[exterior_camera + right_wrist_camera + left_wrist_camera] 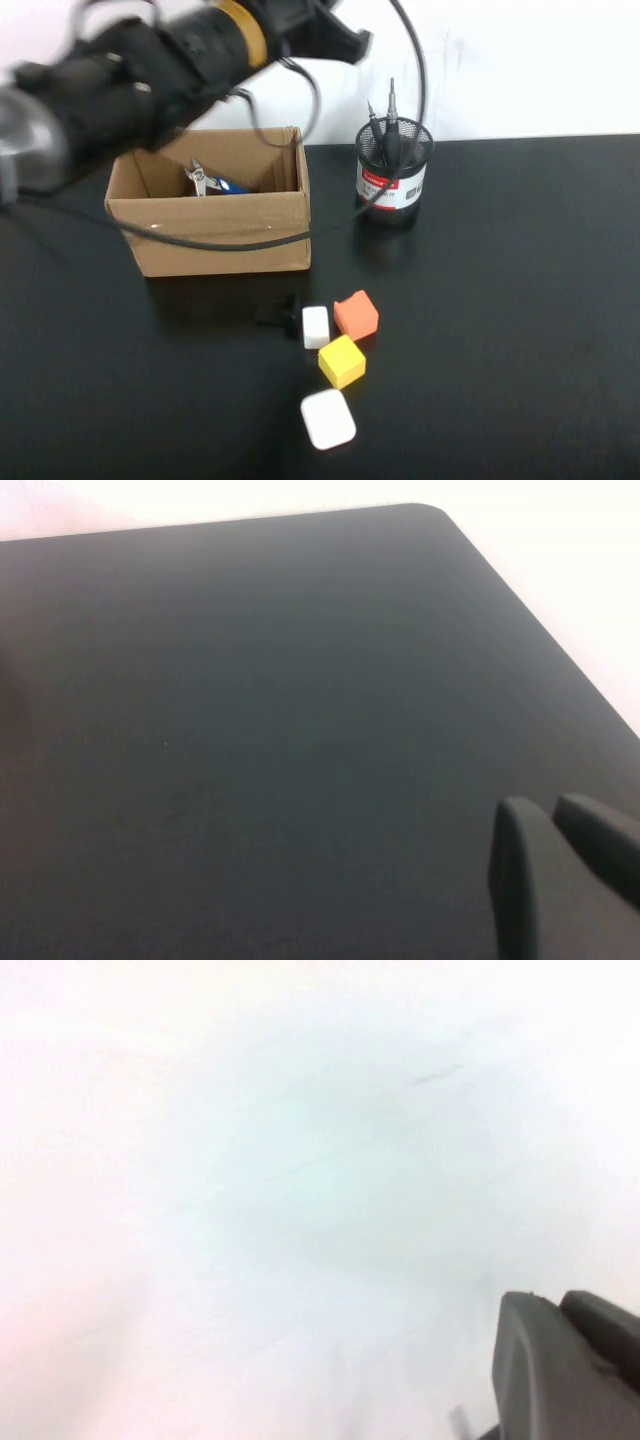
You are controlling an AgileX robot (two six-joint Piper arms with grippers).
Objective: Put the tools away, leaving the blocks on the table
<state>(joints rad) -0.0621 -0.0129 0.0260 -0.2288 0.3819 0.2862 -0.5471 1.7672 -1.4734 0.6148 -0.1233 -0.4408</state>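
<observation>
The left gripper is raised above and behind the cardboard box; it is closed. Below it, blue-handled pliers lie in the box. Beside it, two drivers stand in the mesh cup.

Judgement: stowing appears finished.

Well forward, the blocks remain on the table.

The right gripper hangs over bare table; it is closed.

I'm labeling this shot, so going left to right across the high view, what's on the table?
Cardboard box holding the blue-handled pliers → white block → white rounded case → yellow block → orange block → mesh cup holding two drivers. The left gripper is raised above the box; the right gripper hangs over bare table.
</observation>
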